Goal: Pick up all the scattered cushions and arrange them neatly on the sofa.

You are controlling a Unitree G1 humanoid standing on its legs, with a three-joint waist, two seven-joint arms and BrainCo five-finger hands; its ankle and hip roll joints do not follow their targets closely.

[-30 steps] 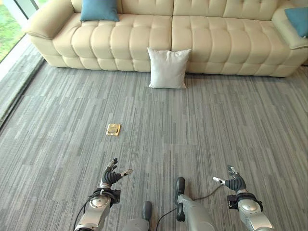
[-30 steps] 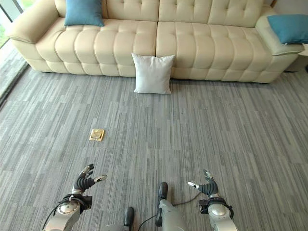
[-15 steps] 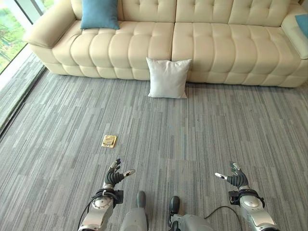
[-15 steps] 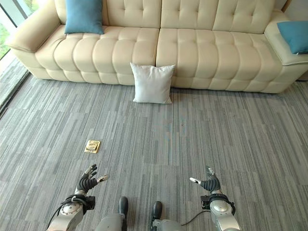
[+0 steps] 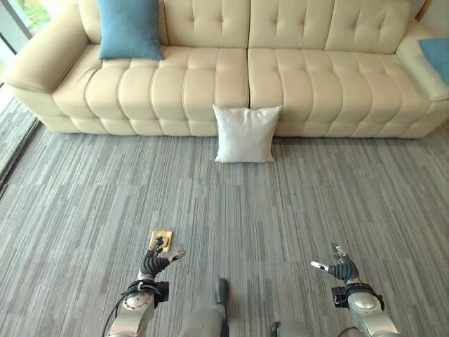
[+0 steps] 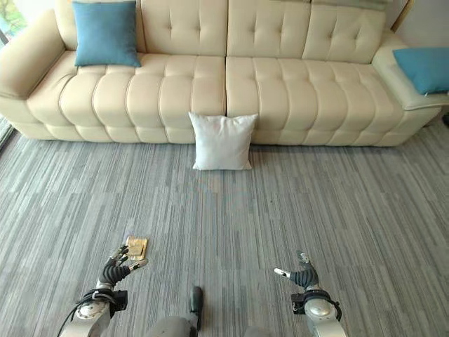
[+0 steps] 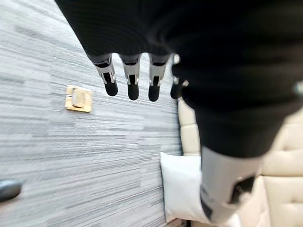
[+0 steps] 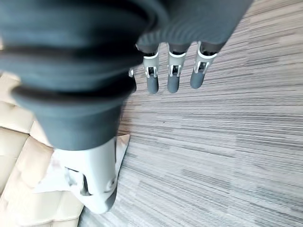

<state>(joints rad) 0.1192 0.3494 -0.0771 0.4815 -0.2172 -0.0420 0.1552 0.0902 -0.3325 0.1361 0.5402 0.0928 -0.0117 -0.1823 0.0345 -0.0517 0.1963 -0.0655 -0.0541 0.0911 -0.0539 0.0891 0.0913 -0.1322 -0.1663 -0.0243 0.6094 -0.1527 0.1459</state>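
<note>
A white cushion (image 5: 245, 134) stands on the grey carpet, leaning against the front of the cream sofa (image 5: 302, 77) near its middle. A blue cushion (image 5: 130, 28) rests upright on the sofa's left seat. Another blue cushion (image 6: 424, 69) lies on the sofa's right arm. My left hand (image 5: 156, 263) hovers well above the carpet at the lower left, fingers relaxed and holding nothing. My right hand (image 5: 340, 268) hovers at the lower right, open as well. Both hands are far short of the white cushion, which also shows past the left hand's fingers (image 7: 130, 84) as a white cushion (image 7: 182, 187).
A small brass floor box (image 5: 161, 239) sits in the carpet just beyond my left hand. A window strip (image 5: 10, 31) borders the far left beside the sofa's arm. Open carpet (image 5: 280, 203) lies between my hands and the sofa.
The whole view has shifted: the sofa, white cushion and floor box sit lower and nearer in the picture, so the camera has moved toward them. Both hands keep the same open pose.
</note>
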